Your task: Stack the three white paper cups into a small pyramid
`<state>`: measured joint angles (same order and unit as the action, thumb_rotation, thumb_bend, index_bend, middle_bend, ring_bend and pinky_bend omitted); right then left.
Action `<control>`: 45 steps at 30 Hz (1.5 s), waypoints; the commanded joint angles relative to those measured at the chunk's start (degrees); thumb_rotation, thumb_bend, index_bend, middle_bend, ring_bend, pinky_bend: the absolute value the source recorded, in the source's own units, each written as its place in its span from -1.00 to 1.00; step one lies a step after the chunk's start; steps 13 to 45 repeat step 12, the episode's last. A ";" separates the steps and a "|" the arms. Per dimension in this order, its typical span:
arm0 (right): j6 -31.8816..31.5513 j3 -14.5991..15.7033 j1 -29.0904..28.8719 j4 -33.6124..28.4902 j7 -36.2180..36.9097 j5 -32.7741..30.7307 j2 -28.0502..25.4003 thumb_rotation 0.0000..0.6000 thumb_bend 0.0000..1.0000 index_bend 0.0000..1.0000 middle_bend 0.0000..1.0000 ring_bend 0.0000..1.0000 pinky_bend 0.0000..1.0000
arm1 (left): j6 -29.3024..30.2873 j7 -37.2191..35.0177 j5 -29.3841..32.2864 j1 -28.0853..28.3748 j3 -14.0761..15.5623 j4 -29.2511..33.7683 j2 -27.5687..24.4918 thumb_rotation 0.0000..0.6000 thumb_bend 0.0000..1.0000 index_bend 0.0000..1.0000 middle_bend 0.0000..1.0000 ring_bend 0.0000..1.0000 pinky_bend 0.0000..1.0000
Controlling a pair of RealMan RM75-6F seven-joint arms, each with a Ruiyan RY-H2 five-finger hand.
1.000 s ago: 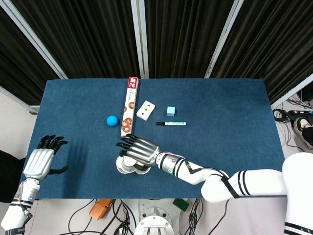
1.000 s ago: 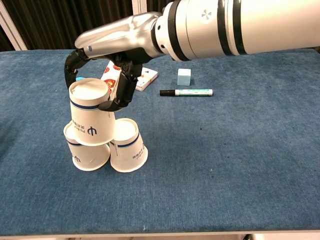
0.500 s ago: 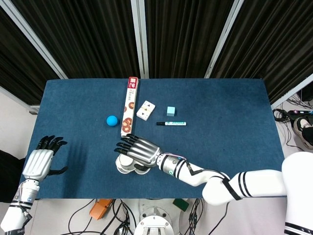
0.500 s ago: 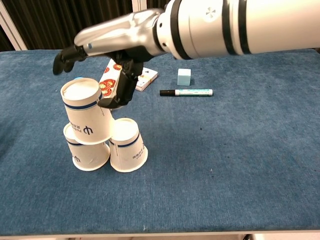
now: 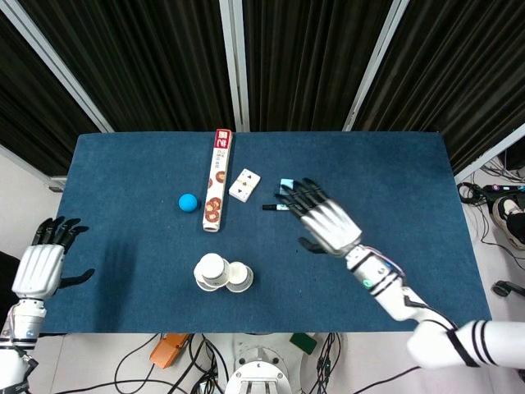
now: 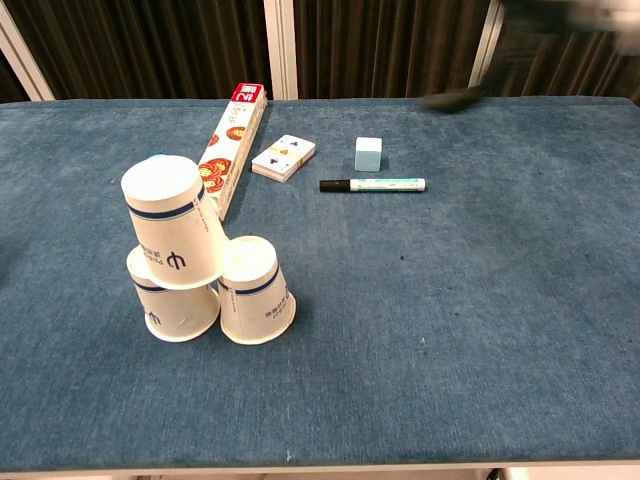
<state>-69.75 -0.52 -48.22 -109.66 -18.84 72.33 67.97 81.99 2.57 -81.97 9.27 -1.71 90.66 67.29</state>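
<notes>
Three cups [image 6: 205, 265] stand as a pyramid at 6 o'clock on the table [image 5: 394, 164], top cup tilted. Right hand [image 5: 324, 220] has let go and moved away toward 3 o'clock, fingers apart, empty. Left hand [image 5: 41, 263] is open too. Task looks done.

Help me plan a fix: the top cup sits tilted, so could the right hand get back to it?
Probably yes. The right hand is open, holds nothing, and hovers above the marker; nothing stands between it and the top cup.
</notes>
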 commanded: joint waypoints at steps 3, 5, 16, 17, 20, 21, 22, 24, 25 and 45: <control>-17.00 9.47 19.37 7.47 10.72 8.50 -4.56 1.00 -0.23 -1.00 -1.00 -1.00 -1.00 | 3.19 -0.16 -0.94 -1.84 -0.35 -2.11 0.45 1.00 -0.72 -0.56 -0.72 -0.87 -0.98; -19.56 10.50 23.17 9.85 13.43 8.55 -4.39 1.00 -0.23 -1.00 -1.00 -1.00 -1.00 | 3.90 0.18 -0.87 -2.45 -0.29 -2.02 0.25 1.00 -0.72 -0.56 -0.72 -0.87 -0.98; -25.38 11.59 32.94 17.05 22.18 10.51 -3.61 1.00 -0.23 -1.00 -1.00 -1.00 -1.00 | 5.13 1.14 -0.49 -4.76 0.79 -0.77 -0.27 1.00 -0.72 -0.56 -0.72 -0.87 -0.98; -25.38 11.59 32.94 17.05 22.18 10.51 -3.61 1.00 -0.23 -1.00 -1.00 -1.00 -1.00 | 5.13 1.14 -0.49 -4.76 0.79 -0.77 -0.27 1.00 -0.72 -0.56 -0.72 -0.87 -0.98; -25.38 11.59 32.94 17.05 22.18 10.51 -3.61 1.00 -0.23 -1.00 -1.00 -1.00 -1.00 | 5.13 1.14 -0.49 -4.76 0.79 -0.77 -0.27 1.00 -0.72 -0.56 -0.72 -0.87 -0.98; -25.38 11.59 32.94 17.05 22.18 10.51 -3.61 1.00 -0.23 -1.00 -1.00 -1.00 -1.00 | 5.13 1.14 -0.49 -4.76 0.79 -0.77 -0.27 1.00 -0.72 -0.56 -0.72 -0.87 -0.98; -25.38 11.59 32.94 17.05 22.18 10.51 -3.61 1.00 -0.23 -1.00 -1.00 -1.00 -1.00 | 5.13 1.14 -0.49 -4.76 0.79 -0.77 -0.27 1.00 -0.72 -0.56 -0.72 -0.87 -0.98; -25.38 11.59 32.94 17.05 22.18 10.51 -3.61 1.00 -0.23 -1.00 -1.00 -1.00 -1.00 | 5.13 1.14 -0.49 -4.76 0.79 -0.77 -0.27 1.00 -0.72 -0.56 -0.72 -0.87 -0.98; -25.38 11.59 32.94 17.05 22.18 10.51 -3.61 1.00 -0.23 -1.00 -1.00 -1.00 -1.00 | 5.13 1.14 -0.49 -4.76 0.79 -0.77 -0.27 1.00 -0.72 -0.56 -0.72 -0.87 -0.98; -25.38 11.59 32.94 17.05 22.18 10.51 -3.61 1.00 -0.23 -1.00 -1.00 -1.00 -1.00 | 5.13 1.14 -0.49 -4.76 0.79 -0.77 -0.27 1.00 -0.72 -0.56 -0.72 -0.87 -0.98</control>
